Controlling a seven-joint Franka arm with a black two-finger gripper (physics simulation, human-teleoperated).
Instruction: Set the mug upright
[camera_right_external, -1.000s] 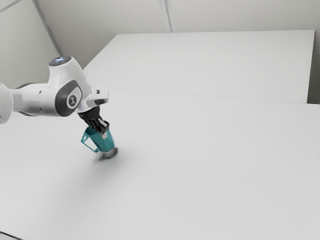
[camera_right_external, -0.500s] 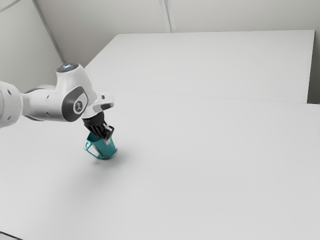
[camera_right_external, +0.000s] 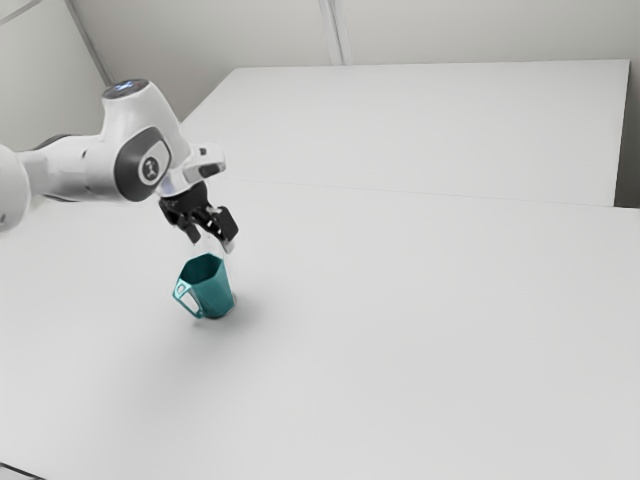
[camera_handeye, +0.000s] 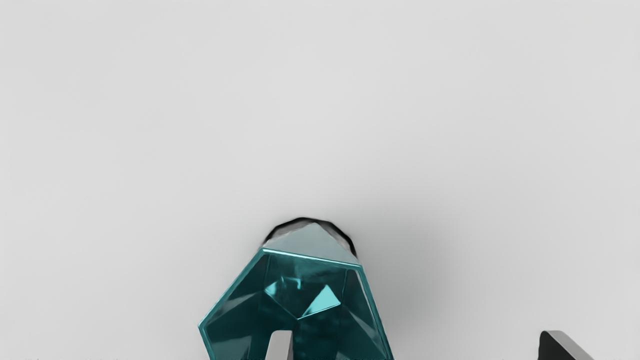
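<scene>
Gripper (camera_right_external: 211, 243) raised clear of mug (camera_right_external: 213, 293); mug's earlier lean gone

Since the frame of half a second ago, the hand has been lifted from the mug's rim, and the mug has been brought from a tilt to upright. The fingers are spread wide, with nothing held between them. In the wrist view, part of the mug's mouth is covered by one finger; the other is seen well apart from the mug's outline.

The teal, faceted mug is stood on its base just below the gripper, mouth up, its handle (camera_right_external: 187, 299) turned toward the exterior view's left. A soft shadow is cast beside it on the table (camera_right_external: 430, 340).

The tabletop is plain and pale, crossed by a thin seam (camera_right_external: 400, 194) beyond the mug. Farther back, a grey wall (camera_right_external: 480, 30) is noted, with an upright strip (camera_right_external: 337, 30) on it. A dark cord-like line (camera_right_external: 20, 471) is seen at the near corner, exterior view's left, well apart from the mug.
</scene>
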